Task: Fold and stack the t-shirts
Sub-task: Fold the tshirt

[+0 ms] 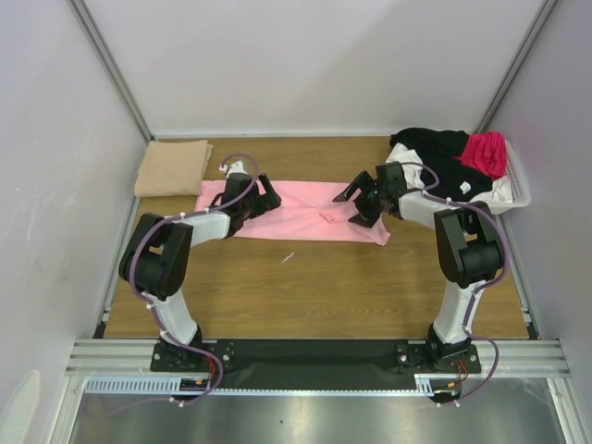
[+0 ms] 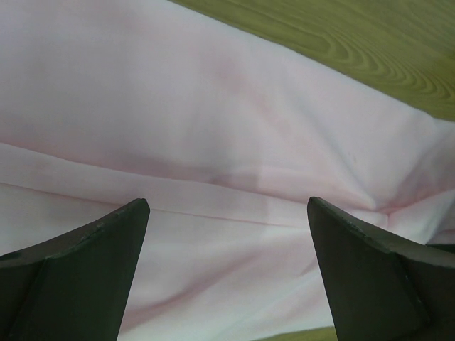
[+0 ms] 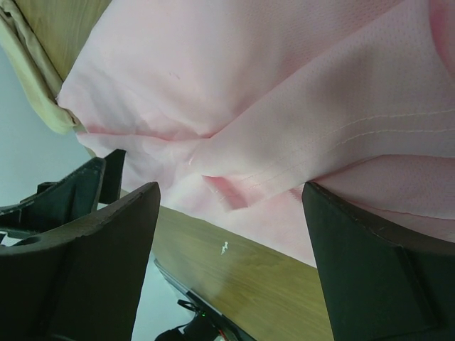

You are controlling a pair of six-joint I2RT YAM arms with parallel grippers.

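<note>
Directly under left end effector [image 1: 270, 198] and right end effector [image 1: 355, 207] lies pink t-shirt [image 1: 305, 211].

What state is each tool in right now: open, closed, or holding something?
Left tool: open, above the pink t-shirt, holding nothing.
Right tool: open, also above it, holding nothing.

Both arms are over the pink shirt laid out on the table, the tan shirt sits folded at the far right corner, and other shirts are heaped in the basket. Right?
Not quite: the top view shows the folded tan shirt at the far left corner, not the right. The rest holds: pink shirt laid out on the table, other shirts heaped in the basket.
</note>
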